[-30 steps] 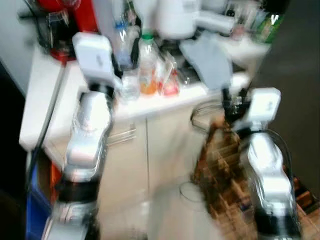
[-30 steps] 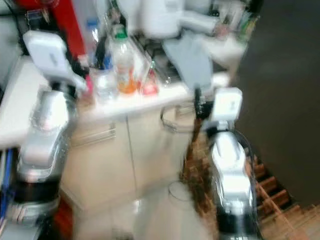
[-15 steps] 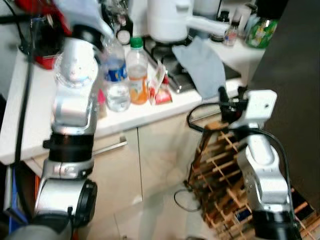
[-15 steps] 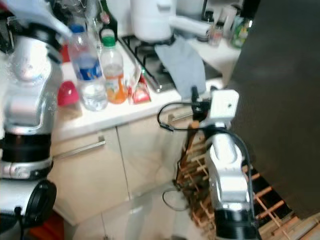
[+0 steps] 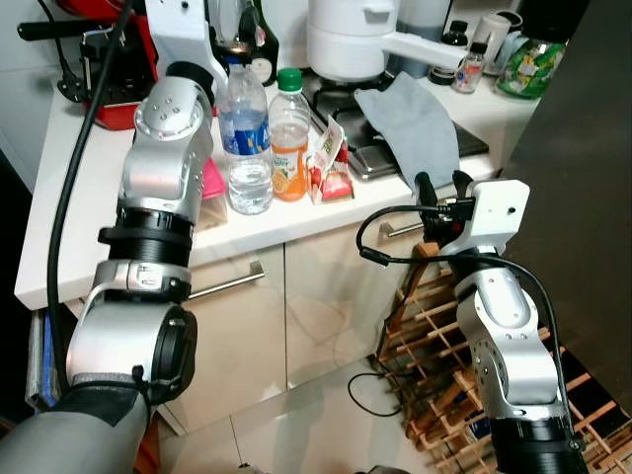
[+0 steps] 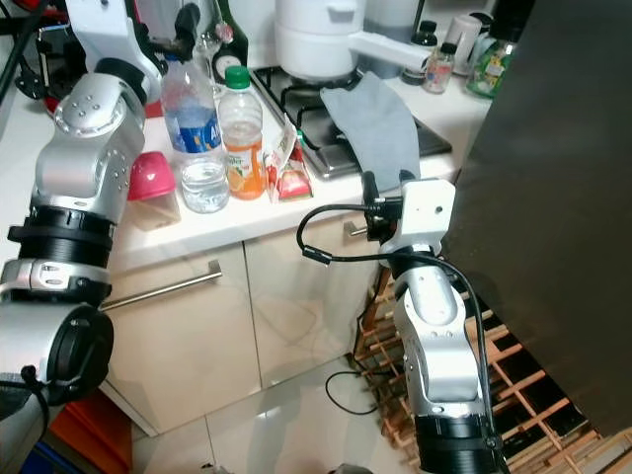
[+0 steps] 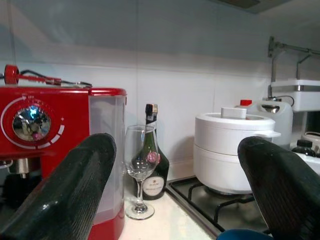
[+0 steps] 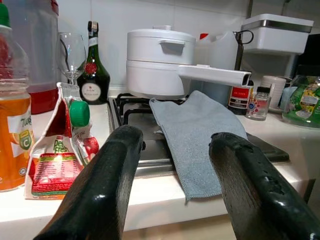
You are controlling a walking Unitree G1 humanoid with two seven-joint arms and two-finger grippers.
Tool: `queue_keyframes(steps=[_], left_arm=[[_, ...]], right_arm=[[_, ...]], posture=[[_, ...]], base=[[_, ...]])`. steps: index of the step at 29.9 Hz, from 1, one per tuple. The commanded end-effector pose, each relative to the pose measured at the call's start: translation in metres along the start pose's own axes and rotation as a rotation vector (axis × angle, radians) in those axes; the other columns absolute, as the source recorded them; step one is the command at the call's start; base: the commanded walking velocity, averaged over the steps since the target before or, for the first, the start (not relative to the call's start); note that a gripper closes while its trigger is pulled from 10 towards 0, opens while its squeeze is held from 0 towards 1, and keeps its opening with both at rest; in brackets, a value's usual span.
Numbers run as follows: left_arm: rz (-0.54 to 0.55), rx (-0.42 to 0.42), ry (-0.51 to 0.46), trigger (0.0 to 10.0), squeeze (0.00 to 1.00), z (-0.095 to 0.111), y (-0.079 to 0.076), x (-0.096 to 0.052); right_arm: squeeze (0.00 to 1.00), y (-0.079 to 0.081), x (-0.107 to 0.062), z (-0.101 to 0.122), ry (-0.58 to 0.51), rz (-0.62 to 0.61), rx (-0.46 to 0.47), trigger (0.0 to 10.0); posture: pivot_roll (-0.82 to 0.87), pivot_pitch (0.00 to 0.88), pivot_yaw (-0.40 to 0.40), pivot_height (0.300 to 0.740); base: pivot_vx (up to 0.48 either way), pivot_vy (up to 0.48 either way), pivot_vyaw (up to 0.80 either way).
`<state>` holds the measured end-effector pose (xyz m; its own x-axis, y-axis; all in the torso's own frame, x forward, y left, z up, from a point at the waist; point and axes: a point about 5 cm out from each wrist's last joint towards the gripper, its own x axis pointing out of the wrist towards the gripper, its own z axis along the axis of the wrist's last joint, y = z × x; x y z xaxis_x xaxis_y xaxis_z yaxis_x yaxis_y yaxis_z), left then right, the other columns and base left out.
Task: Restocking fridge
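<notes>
The left claw [image 7: 175,195], spread wide, points toward the back of the counter; the right claw [image 8: 175,180] waits open.

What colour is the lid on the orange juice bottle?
Green; the orange juice bottle shows it best in the left eye view.

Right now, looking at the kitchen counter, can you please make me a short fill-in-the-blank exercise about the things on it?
1. The orange juice bottle has a ______ cap.
2. The grey cloth hangs over the edge of the ______.
3. Behind the wine glass stands a dark ______.
4. Both the left gripper and the right gripper have their fingers ______.

Missing words: green; stove; bottle; open
</notes>
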<state>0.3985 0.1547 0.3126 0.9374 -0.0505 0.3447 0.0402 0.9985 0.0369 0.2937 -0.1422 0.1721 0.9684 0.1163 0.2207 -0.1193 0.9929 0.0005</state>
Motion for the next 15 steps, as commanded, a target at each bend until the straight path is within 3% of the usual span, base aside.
queue_keyframes(steps=[1,7,15], left_arm=[[0.001,-0.021,0.039,10.0,0.00,-0.006,0.000,0.002],[-0.056,-0.067,0.028,10.0,0.00,-0.008,-0.011,0.003],[-0.115,0.020,-0.045,10.0,0.00,0.002,-0.021,0.002]], right_arm=[[0.00,-0.002,-0.002,-0.001,0.004,-0.011,0.001,10.0],[0.00,-0.001,-0.003,-0.002,0.009,-0.008,0.001,10.0],[0.00,-0.002,-0.002,-0.003,0.012,-0.005,-0.003,10.0]], posture=[[-0.11,0.000,0.016,0.740],[-0.11,0.000,0.017,0.740],[-0.11,0.000,0.018,0.740]], base=[[0.000,0.000,0.00],[0.000,0.000,0.00],[0.000,0.000,0.00]])
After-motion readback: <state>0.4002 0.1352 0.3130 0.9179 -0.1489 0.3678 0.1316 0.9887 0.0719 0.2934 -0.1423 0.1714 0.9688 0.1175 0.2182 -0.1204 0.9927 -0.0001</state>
